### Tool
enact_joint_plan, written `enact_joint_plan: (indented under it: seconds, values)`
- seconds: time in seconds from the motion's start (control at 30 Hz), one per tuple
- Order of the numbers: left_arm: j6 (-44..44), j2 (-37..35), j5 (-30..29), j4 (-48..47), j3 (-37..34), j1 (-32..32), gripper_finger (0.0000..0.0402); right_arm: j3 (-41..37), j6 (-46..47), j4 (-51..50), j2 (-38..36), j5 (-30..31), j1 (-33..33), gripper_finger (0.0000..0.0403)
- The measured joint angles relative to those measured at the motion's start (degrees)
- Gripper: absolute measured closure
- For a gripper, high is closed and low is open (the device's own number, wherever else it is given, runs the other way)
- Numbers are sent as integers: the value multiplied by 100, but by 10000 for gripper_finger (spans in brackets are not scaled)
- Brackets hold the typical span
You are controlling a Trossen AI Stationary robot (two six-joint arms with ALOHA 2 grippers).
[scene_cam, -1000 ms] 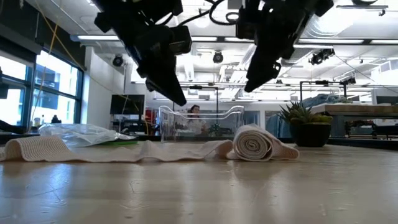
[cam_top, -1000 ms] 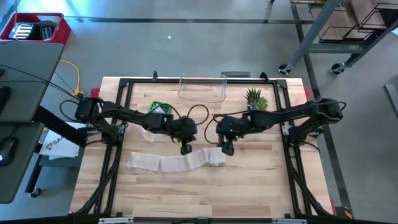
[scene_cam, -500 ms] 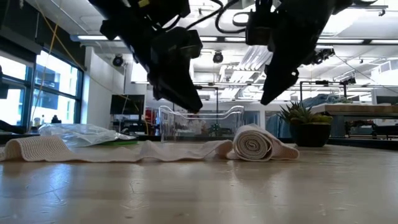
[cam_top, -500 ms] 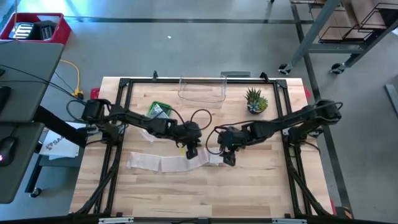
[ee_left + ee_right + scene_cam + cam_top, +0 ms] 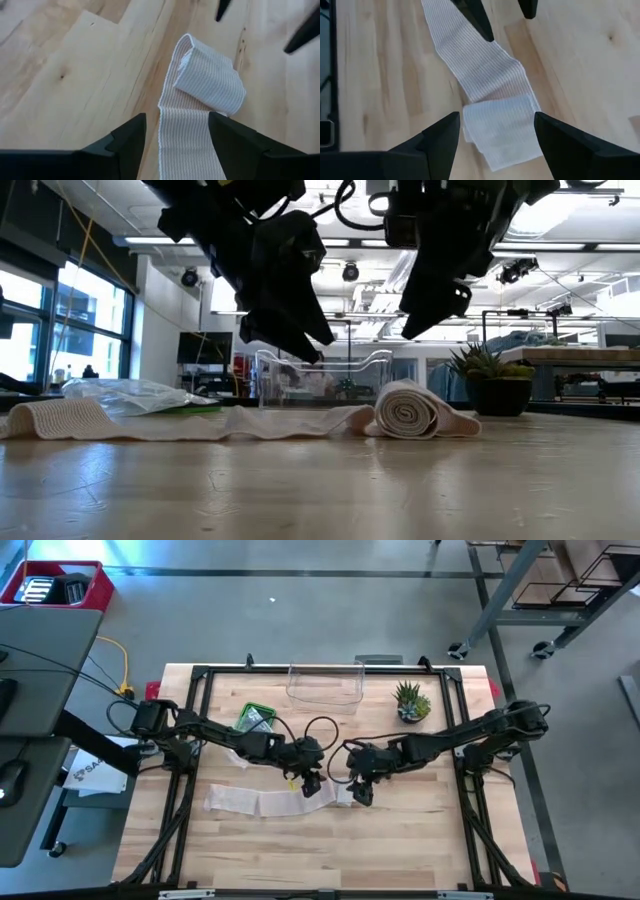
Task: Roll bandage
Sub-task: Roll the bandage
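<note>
Bandage: a long strip of white ribbed elastic bandage [image 5: 280, 802] lies flat on the light wooden surface [image 5: 400, 850], near the middle, running left to right; its right end is wound into a loose roll [image 5: 408, 412].
Left gripper: the left gripper [image 5: 311, 785] hangs above the strip just left of the roll, fingers [image 5: 128, 140] spread wide on either side of the strip, holding nothing.
Right gripper: the right gripper [image 5: 360, 794] hangs over the rolled end, fingers [image 5: 444, 136] apart and empty, clear of the cloth.
Far side: a clear plastic bin [image 5: 325, 683] at the far edge, a small green potted plant [image 5: 411, 700] to its right, a green packet [image 5: 255, 718] to its left.
</note>
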Motion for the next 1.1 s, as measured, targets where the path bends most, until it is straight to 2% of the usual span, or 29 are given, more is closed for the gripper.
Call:
enact_joint_plan:
  seconds: [0.1,0.23,0.43,0.53,0.67,0.77,0.87,0.97,1.1]
  values:
    - [-233,2,-4,-7,0,0,190,-1,64,54,-2,15,25,153]
    - [-523,2,-9,-10,0,-2,190,0,-488,274,-11,206,-31,153]
    - [-909,2,-9,-8,0,-2,190,-2,-1059,-94,46,-101,-53,153]
    - [-1053,0,-7,-7,0,-2,190,0,-1074,-95,44,-596,-148,147]
    - [-1051,0,-9,-12,-2,-2,190,0,-993,-299,174,-1057,-255,112]
    - [-991,0,-9,-7,-2,-2,190,0,-1004,-412,232,-1289,-326,67]
    - [-927,1,-11,-12,-2,-2,190,-2,-1251,-459,215,-1272,-429,17]
    - [-885,2,-13,-17,-2,-2,190,-2,-1596,-362,89,-1198,-564,15]
    - [-669,2,-33,-86,-2,-59,190,1,-1017,-338,34,-838,-599,25]
